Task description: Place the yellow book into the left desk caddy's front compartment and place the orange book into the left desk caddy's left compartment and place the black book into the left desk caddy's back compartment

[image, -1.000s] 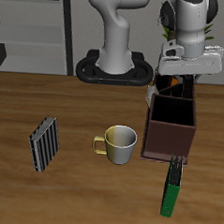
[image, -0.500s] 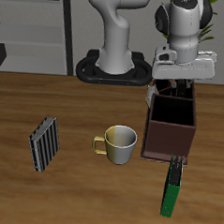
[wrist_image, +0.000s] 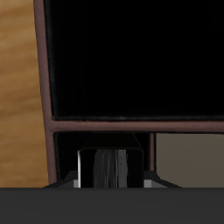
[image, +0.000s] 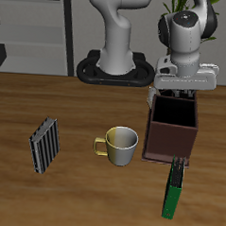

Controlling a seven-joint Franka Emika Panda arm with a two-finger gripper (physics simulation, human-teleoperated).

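The gripper [image: 183,91] is held directly above the back part of the dark-brown caddy [image: 172,137], which stands toward three o'clock from the mug [image: 118,145] on the wooden table [image: 72,193]. Whether the jaws are clenched or released cannot be told from the exterior view, because the fingers are hidden behind the wrist body and the caddy's rim. In the wrist view a slim black book [wrist_image: 109,168] is seen between the two fingers, standing on end inside a small section bounded by the caddy's partitions [wrist_image: 96,128]; its grey page edge faces the camera and its long axis runs down into the section, but contact between the pads and the covers cannot be confirmed. The large square front compartment [wrist_image: 131,61] is seen as a deep dark opening beside that section, and nothing can be made out within it. The yellow book and the orange book cannot be made out in either view. A striped black-and-white book [image: 45,144] stands upright on its edge toward nine o'clock from the mug, with its long axis tilted slightly off the table's front-to-back line. A slim green book [image: 174,188] lies toward six o'clock from the caddy, just beside its front wall, with its long axis running roughly front to back.
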